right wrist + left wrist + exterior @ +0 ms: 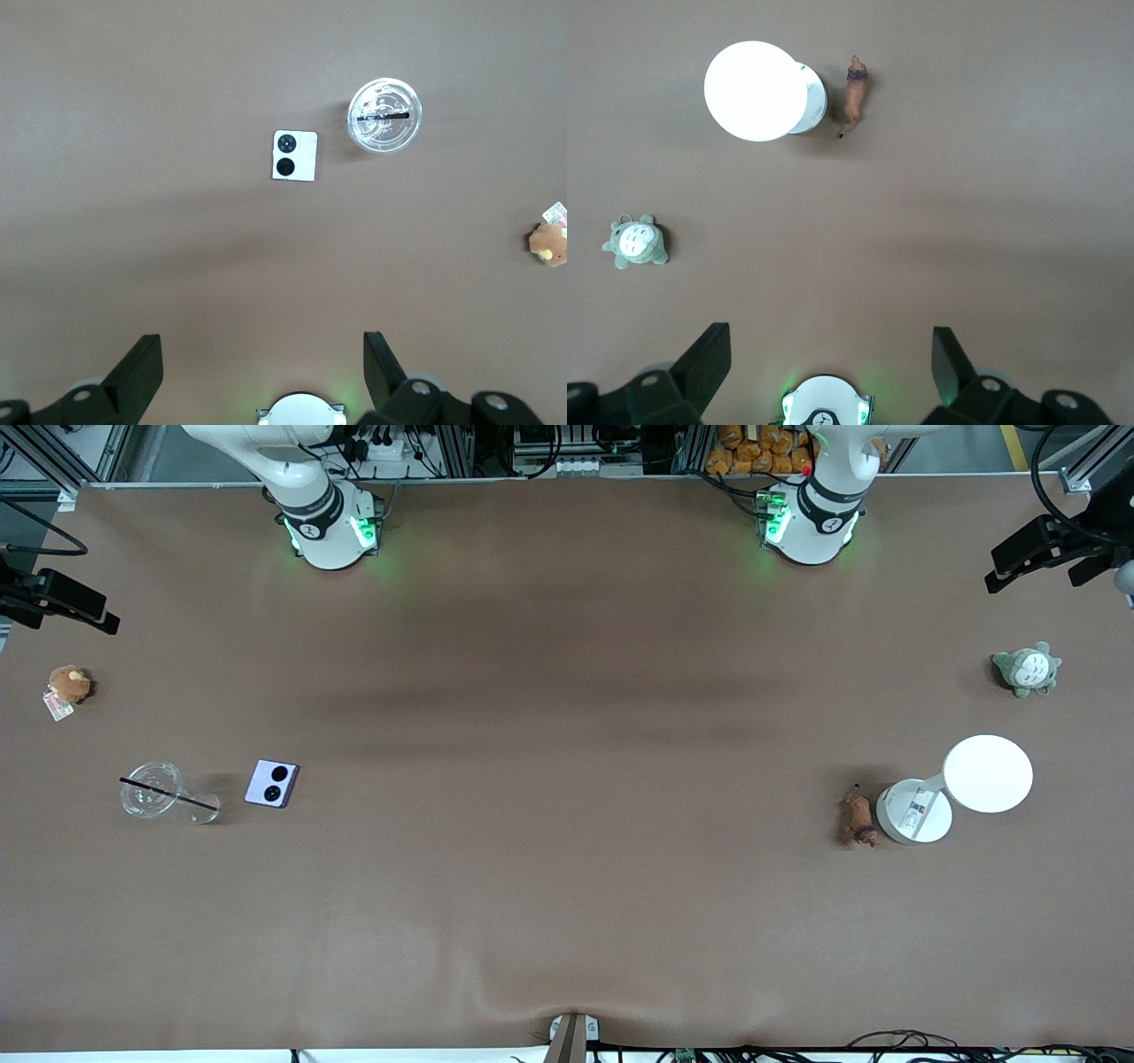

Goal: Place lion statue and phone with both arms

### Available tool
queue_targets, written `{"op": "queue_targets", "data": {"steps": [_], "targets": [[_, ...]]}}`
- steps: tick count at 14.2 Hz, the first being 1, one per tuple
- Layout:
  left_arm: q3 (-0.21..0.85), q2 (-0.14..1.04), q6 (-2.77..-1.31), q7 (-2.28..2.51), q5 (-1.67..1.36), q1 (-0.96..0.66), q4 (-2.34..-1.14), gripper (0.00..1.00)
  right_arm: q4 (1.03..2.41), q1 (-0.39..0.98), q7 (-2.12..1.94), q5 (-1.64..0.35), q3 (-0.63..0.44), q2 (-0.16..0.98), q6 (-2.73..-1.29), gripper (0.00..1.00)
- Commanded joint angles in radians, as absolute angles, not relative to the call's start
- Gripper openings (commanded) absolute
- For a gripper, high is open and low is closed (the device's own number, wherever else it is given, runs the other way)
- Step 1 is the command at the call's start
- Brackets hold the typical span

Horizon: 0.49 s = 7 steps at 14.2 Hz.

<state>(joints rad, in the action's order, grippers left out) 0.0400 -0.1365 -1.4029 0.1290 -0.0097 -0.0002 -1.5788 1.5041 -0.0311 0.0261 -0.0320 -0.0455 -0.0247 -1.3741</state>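
Here, both my arms wait high above the table, and neither gripper touches anything; my left gripper hangs with its two dark fingers spread wide and nothing between them, high over the bare cloth near my left base; below it and well apart stands the lion statue, upright on the cloth toward the left arm's end of the table, just beside the round foot of a white lamp; whether the two touch I cannot tell; the grey-green plush sits well apart from both, closer to my left gripper than the lamp is; my right gripper hangs likewise wide open and empty over bare cloth near my right base; the phone lies flat well below it, camera circles up, toward the right arm's end of the table; a clear cup with a black straw stands near the phone, apart from it, and the brown plush with its tag lies farther off toward the table's edge.
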Motion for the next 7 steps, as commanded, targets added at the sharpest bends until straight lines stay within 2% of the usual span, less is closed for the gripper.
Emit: {"op": "queue_targets", "data": {"steps": [1,7], "targets": [[0.048,-0.144,-1.393,0.120,0.011,0.000,-1.565,1.00,1.519,-0.037,0.009,-0.035,-0.040,-0.051,-1.378,1.00],[0.046,-0.144,-1.376,0.130,0.011,0.000,-1.563,1.00,1.519,-0.038,0.009,-0.034,-0.041,-0.048,-1.378,1.00]]}}
